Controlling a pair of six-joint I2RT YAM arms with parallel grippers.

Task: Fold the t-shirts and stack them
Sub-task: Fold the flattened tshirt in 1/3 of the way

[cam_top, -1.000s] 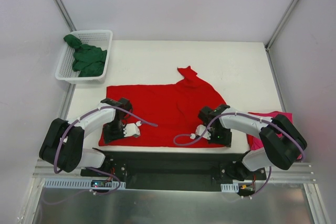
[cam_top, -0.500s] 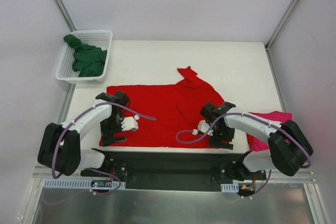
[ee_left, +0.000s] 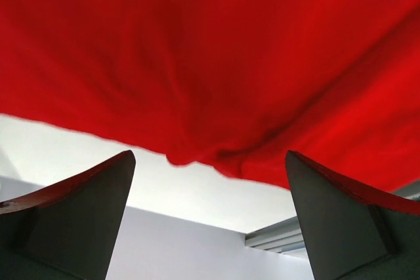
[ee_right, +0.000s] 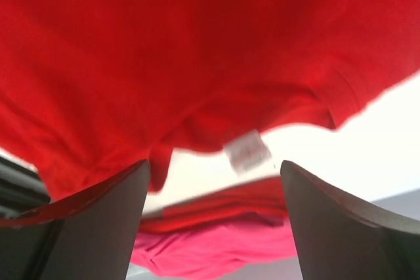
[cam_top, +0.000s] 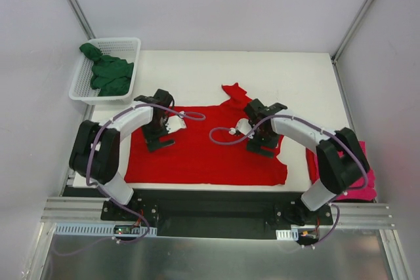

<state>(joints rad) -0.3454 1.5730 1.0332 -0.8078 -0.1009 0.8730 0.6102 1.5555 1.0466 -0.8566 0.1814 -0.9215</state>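
The bright red t-shirt (cam_top: 210, 152) lies spread flat across the middle of the table. My left gripper (cam_top: 162, 137) hovers over its far-left part, open; the left wrist view shows red cloth (ee_left: 210, 44) ahead and nothing between the fingers (ee_left: 79, 208). Above the far-right part, near the collar, my right gripper (cam_top: 262, 143) is open too. Its view shows red cloth (ee_right: 197, 31), a white tag (ee_right: 247, 151) and the magenta t-shirt (ee_right: 216, 247) beyond. That magenta t-shirt (cam_top: 369, 185) lies at the near right, partly behind the right arm. The dark green t-shirt (cam_top: 110, 73) is bunched in the basket.
A white mesh basket (cam_top: 125, 42) stands at the far left corner, partly off the table. Bare white tabletop (cam_top: 295, 77) runs behind the red shirt. Metal frame posts rise at both back corners, and the arms' black base rail runs along the near edge.
Both grippers have opened and moved from the red shirt's near edge away from me to its far part. More of the magenta shirt shows at the near right.
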